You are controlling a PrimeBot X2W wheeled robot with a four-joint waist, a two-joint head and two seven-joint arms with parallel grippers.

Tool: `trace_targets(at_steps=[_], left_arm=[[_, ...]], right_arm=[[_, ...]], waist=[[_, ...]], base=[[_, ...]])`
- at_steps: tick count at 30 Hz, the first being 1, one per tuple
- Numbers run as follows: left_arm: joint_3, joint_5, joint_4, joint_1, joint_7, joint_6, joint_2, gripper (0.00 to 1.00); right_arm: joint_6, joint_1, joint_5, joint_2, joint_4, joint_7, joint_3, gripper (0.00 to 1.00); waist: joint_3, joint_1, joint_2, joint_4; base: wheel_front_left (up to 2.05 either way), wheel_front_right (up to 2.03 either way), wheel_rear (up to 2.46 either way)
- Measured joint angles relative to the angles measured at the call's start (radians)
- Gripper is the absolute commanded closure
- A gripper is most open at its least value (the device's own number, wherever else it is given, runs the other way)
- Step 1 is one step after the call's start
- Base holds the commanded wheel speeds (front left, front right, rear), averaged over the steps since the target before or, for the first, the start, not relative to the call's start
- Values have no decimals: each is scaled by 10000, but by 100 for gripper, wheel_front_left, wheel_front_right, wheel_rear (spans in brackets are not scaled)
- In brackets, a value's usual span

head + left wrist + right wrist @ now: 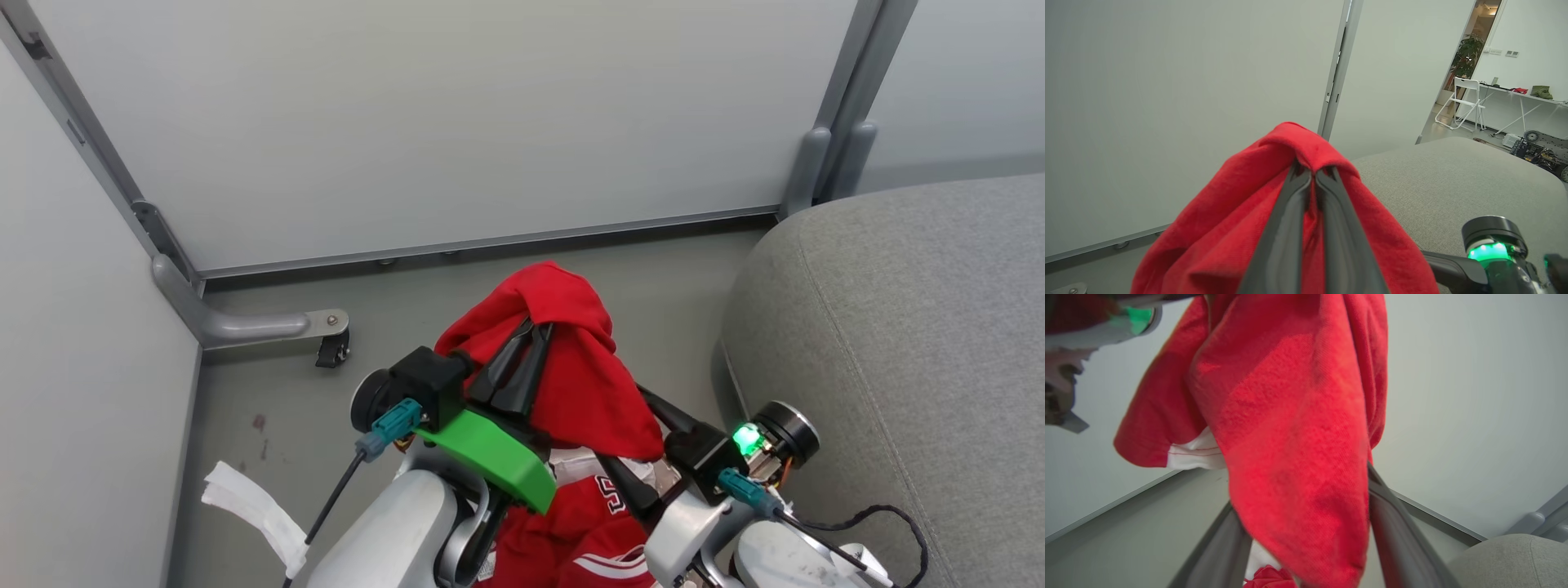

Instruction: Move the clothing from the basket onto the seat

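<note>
My left gripper (pixel 526 339) is shut on a plain red T-shirt (pixel 571 367) and holds it up, so the cloth drapes over the dark fingers (pixel 1290 228). In the left wrist view the T-shirt (pixel 1224 220) hangs from the pinched tips. My right gripper (pixel 645 449) stands open below it, and the hanging red cloth (pixel 1298 437) falls between its two spread fingers (pixel 1396 531). A red jersey (pixel 588 539) with white trim lies low between my arms. The basket is hidden behind my arms. The grey seat (pixel 898 351) is close on the right.
White partition panels (pixel 457 122) wall off the far side and the left. A panel foot with a caster (pixel 331 347) stands on the grey floor at left. A white strip (pixel 253 506) hangs from my left arm's cable. A white chair (pixel 1466 102) stands far off.
</note>
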Motion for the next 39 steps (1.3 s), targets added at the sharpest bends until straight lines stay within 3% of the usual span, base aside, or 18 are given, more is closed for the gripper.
trace_targets(at_steps=[1,13,25,27,28,39], left_arm=[[-84,-69,-31,-5,0,25,0,100],[-803,-828,-276,-177,35,395,8,100],[-825,-905,-209,-193,65,491,8,100],[-719,-794,-211,-193,61,556,6,11],[-665,-773,-213,-194,61,570,6,0],[261,163,61,92,-6,466,-4,0]], right_arm=[[0,-98,50,69,213,-6,92,100],[0,-449,1154,518,2025,-25,594,100],[0,-280,1576,550,2048,-33,522,100],[0,-236,1593,550,1875,-33,430,100],[0,-204,1593,548,1760,-29,387,100],[0,199,1760,527,46,-6,-90,100]], waist=[[15,0,0,22],[121,0,0,250],[137,0,0,299],[138,0,0,258],[138,0,0,221],[180,1,0,-840]], base=[[0,0,0],[0,0,0],[0,0,0],[0,0,0],[0,0,0],[0,0,0]])
